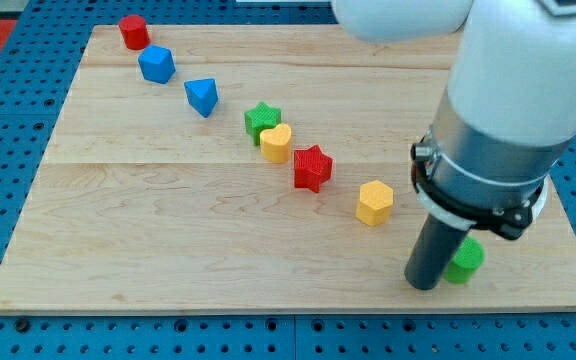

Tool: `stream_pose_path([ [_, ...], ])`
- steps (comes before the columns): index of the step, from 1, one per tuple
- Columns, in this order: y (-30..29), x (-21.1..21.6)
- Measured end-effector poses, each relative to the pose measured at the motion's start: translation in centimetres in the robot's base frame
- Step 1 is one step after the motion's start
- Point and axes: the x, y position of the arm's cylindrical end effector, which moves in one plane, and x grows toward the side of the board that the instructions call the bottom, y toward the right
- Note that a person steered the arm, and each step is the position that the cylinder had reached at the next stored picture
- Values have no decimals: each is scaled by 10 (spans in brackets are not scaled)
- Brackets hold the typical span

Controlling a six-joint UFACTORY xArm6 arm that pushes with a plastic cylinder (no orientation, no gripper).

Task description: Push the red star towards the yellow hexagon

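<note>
The red star lies near the board's middle. The yellow hexagon lies to its lower right, a small gap between them. My tip rests on the board at the lower right, below and to the right of the yellow hexagon, far from the red star. It stands right next to a green block, partly hidden behind the rod.
A yellow heart and a green star lie just up-left of the red star. Further up-left lie a blue triangular block, a blue cube and a red cylinder. The wooden board ends near my tip.
</note>
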Motion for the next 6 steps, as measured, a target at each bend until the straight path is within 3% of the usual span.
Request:
stream_pose_path([
  [1, 26, -1],
  [3, -108, -11],
  [5, -120, -89],
  [6, -107, -99],
])
